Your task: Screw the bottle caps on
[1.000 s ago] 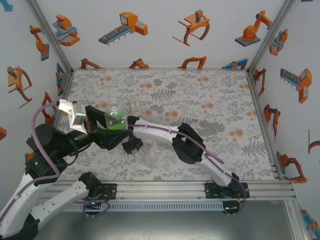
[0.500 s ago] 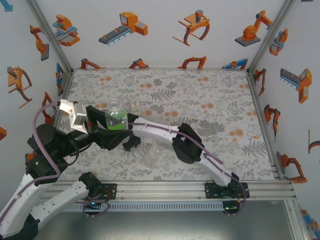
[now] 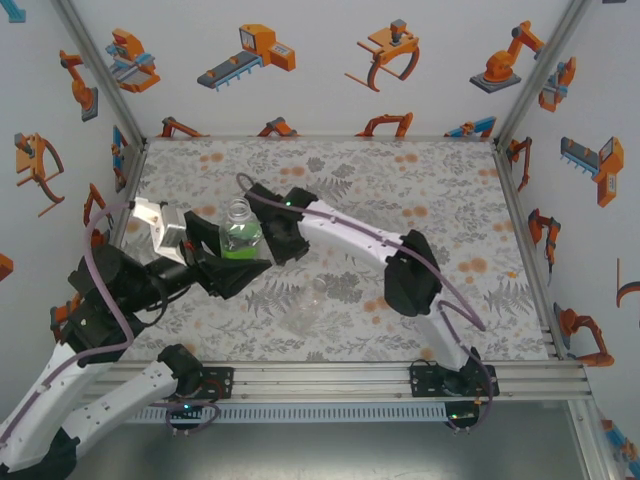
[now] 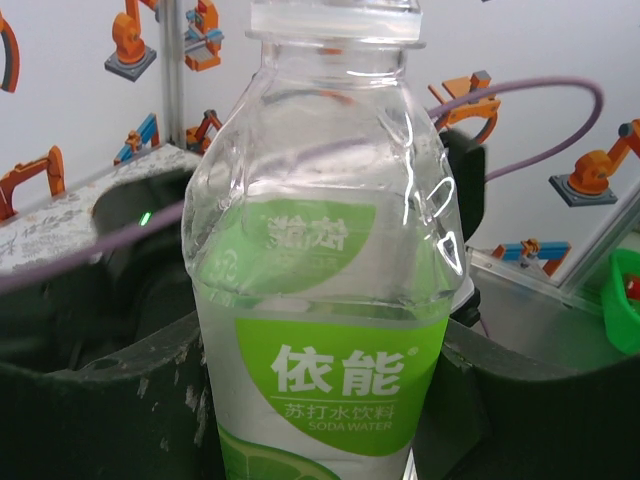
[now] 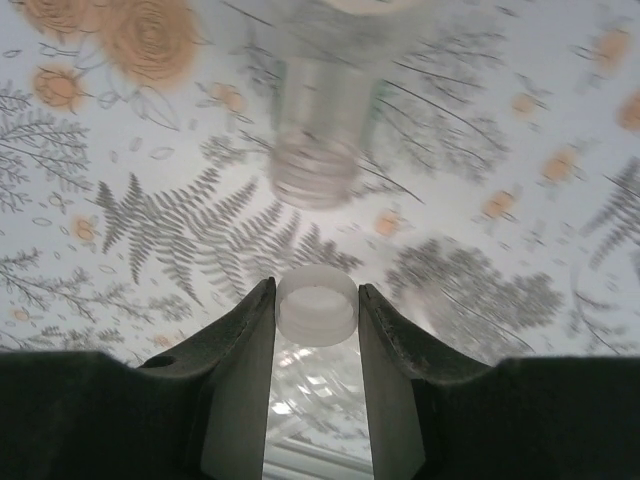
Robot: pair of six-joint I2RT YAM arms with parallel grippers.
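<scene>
My left gripper (image 3: 236, 262) is shut on the green-labelled bottle (image 3: 240, 232), holding it upright above the table's left part. In the left wrist view that bottle (image 4: 320, 300) stands between the dark fingers (image 4: 100, 400), and its neck runs off the top edge. My right gripper (image 3: 268, 238) sits well below this bottle, on its right. It is shut on a white bottle cap (image 5: 317, 305), gripped by its sides with the hollow side facing the camera. Beyond the cap, a blurred second bottle (image 5: 318, 140) lies on the table with its threaded neck showing.
A plain clear bottle (image 3: 305, 310) lies on the patterned table (image 3: 400, 190) in front of the grippers, near the front rail. The right arm arches over the table's middle, its elbow (image 3: 410, 282) to the right. Walls enclose the left, back and right.
The right arm has swung from in front of the held bottle round to its far right side. The left gripper and bottle shifted slightly right.
</scene>
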